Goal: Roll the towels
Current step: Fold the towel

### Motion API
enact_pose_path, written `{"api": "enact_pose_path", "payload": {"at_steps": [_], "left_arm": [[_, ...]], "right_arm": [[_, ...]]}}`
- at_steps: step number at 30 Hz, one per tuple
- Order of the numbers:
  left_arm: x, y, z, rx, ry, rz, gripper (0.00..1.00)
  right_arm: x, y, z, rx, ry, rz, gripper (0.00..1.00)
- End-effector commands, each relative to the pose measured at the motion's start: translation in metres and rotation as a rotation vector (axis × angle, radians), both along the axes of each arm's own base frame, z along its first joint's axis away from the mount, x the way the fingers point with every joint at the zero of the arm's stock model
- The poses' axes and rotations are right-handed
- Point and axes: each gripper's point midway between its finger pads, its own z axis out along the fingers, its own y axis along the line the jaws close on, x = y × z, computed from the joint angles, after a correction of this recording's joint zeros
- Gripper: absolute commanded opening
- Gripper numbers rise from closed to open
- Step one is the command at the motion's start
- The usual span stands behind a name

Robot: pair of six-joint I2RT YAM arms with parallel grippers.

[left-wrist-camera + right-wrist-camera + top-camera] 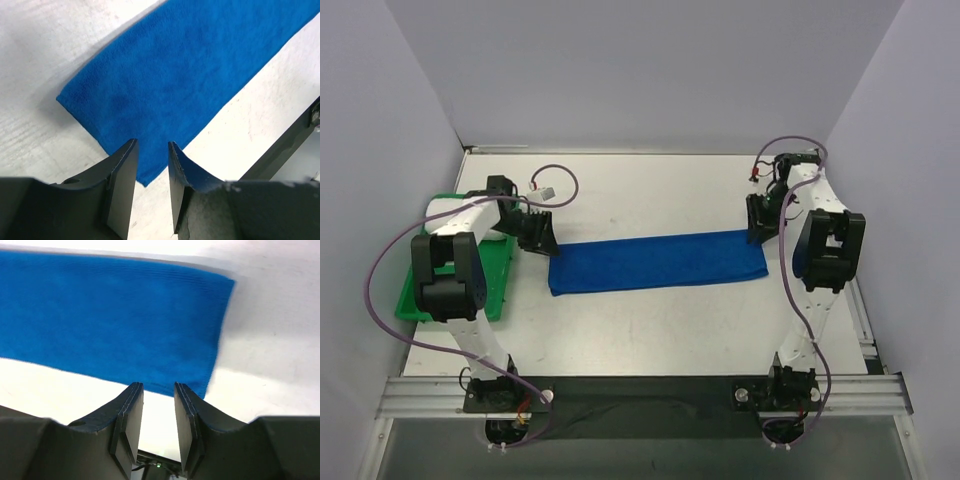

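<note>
The blue towel (658, 262) lies flat as a long folded strip across the middle of the table. My left gripper (542, 240) hovers just off its left end. In the left wrist view the jaws (152, 146) stand narrowly open with nothing between them, over the towel's near corner (145, 172). My right gripper (760, 226) hangs at the towel's right end. Its jaws (156, 387) are also narrowly open and empty, above the towel's edge (165, 385). A white bundle (438, 207), perhaps the white towel, lies on the tray, mostly hidden by the left arm.
A green plastic tray (420, 300) sits at the left edge of the table, under the left arm. The enclosure walls close in the table at the back and both sides. Cables loop from both wrists.
</note>
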Motion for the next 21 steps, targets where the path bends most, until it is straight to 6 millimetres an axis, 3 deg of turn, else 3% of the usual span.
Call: {"api": "enact_pose_path", "payload": {"at_steps": [1, 5, 9, 16, 17, 21], "left_arm": [[0.017, -0.008, -0.002, -0.070, -0.013, 0.056, 0.41], [0.021, -0.005, -0.019, -0.048, 0.018, 0.080, 0.41], [0.014, -0.011, -0.022, -0.073, 0.047, 0.069, 0.45], [0.005, -0.016, -0.004, -0.075, 0.011, 0.040, 0.59], [0.004, -0.016, -0.001, -0.071, -0.001, 0.038, 0.64], [0.004, -0.015, 0.004, -0.062, -0.013, 0.034, 0.65]], "right_arm": [[-0.010, 0.001, -0.019, 0.029, 0.118, -0.073, 0.32], [-0.013, -0.010, -0.037, -0.024, 0.166, -0.084, 0.32], [-0.012, -0.023, -0.035, -0.058, 0.156, -0.089, 0.33], [-0.012, -0.036, -0.013, -0.086, 0.103, -0.114, 0.40], [-0.017, -0.036, -0.014, -0.087, 0.113, -0.117, 0.41], [-0.021, -0.038, -0.019, -0.103, 0.120, -0.124, 0.41]]}}
